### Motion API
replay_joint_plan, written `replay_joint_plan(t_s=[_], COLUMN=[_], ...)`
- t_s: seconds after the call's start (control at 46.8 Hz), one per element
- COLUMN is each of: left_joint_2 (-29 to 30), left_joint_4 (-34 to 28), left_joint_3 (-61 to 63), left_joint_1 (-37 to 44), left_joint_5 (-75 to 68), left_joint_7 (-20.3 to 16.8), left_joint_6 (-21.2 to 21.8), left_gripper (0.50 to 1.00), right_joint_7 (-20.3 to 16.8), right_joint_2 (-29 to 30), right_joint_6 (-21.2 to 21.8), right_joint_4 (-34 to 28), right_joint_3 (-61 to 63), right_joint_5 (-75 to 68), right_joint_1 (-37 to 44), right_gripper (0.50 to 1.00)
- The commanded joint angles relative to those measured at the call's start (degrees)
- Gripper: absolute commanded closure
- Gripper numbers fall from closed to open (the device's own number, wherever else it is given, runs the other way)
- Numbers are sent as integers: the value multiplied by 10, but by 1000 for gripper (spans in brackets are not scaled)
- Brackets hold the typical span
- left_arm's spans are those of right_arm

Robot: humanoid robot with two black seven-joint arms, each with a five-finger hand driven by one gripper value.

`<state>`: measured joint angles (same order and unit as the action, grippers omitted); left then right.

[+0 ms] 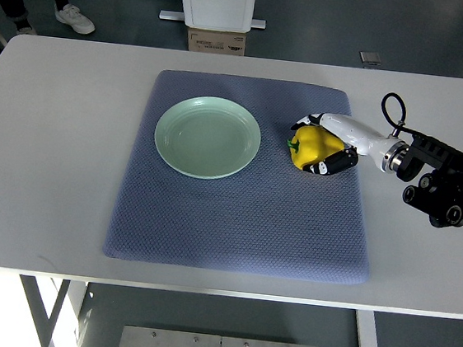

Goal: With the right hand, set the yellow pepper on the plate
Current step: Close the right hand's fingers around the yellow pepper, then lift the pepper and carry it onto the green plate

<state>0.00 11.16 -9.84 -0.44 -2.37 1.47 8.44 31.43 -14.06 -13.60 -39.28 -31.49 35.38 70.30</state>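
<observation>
One white table (pixel 50 163) carried the whole work area, and its far edge faced a floor where a person's legs and white shoe (pixel 74 18) showed at the upper left, well apart from the work. Centred on the table lay a blue-grey mat (pixel 234 223), probably there to cushion items and to stop them sliding. On the left half of the mat sat the pale green plate (pixel 208 137), empty and flat, with bare mat all round its rim, so the approach from the right looked unobstructed. The right arm entered from the picture's right edge, its dark wrist housing (pixel 449 192) over bare table and its white forearm section reaching across the mat's right border. The right hand (pixel 327 146) was closed round the yellow pepper (pixel 312 147), with white fingers (pixel 316 119) over the far side and dark-tipped fingers wrapping the near side; the grip therefore appeared to be a side enclosure. The pepper rested on or just above the mat, right of the plate and near it but not touching; whether it was lifted could not be told. Its green stem (pixel 294 144) pointed toward the plate. No left arm was visible.
</observation>
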Motion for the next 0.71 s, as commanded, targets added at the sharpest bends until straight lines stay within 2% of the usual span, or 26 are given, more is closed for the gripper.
replay_joint_plan(t_s=[0.0, 0.534, 0.684], left_joint_2=[0, 0, 0], left_joint_4=[0, 0, 0], left_joint_3=[0, 0, 0], left_joint_1=[0, 0, 0], left_joint_5=[0, 0, 0], left_joint_7=[0, 0, -1], left_joint_6=[0, 0, 0], left_gripper=[500, 500, 500], right_joint_7=[0, -4, -37], right_joint_2=[0, 8, 43], right_joint_6=[0, 2, 2], right_joint_4=[0, -3, 3], right_joint_3=[0, 4, 10], right_joint_5=[0, -4, -9], right_joint_1=[3, 58, 65], right_gripper=[1000, 1000, 1000])
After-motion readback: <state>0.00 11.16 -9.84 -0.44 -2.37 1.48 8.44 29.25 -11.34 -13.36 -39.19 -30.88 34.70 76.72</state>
